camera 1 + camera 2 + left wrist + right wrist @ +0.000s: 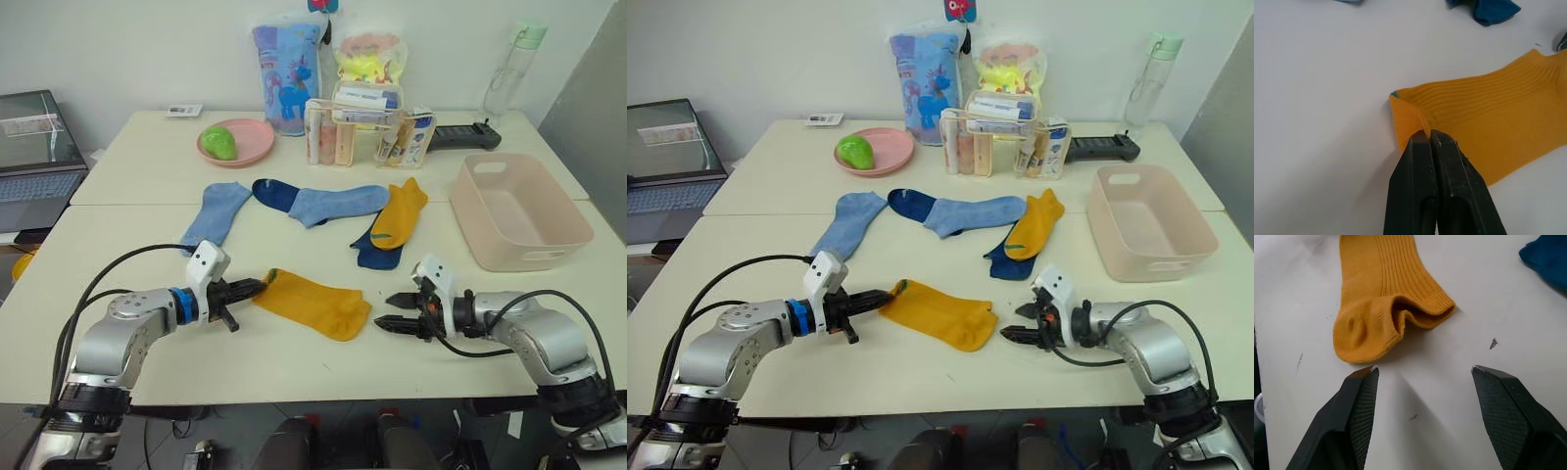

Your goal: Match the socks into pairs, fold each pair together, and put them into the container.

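A mustard-yellow sock (312, 303) lies flat near the table's front edge. My left gripper (257, 287) is shut on its toe end, and the wrist view shows the fingers (1420, 161) pinching the fabric edge. My right gripper (384, 312) stands open just off the sock's other end (1371, 328), touching nothing. Farther back lie a light blue sock (216, 212), a navy sock (276, 192) and another light blue sock (338, 203) overlapping it. A second mustard sock (400, 212) rests across a navy sock (377, 252). The pale pink container (529, 257) stands at the right with nothing in it.
A pink plate (257, 147) holding a green object, a clear organiser of toiletries (367, 132), two printed bags, a bottle (514, 64) and a black device (465, 135) line the back. A laptop (34, 157) sits off the table's left.
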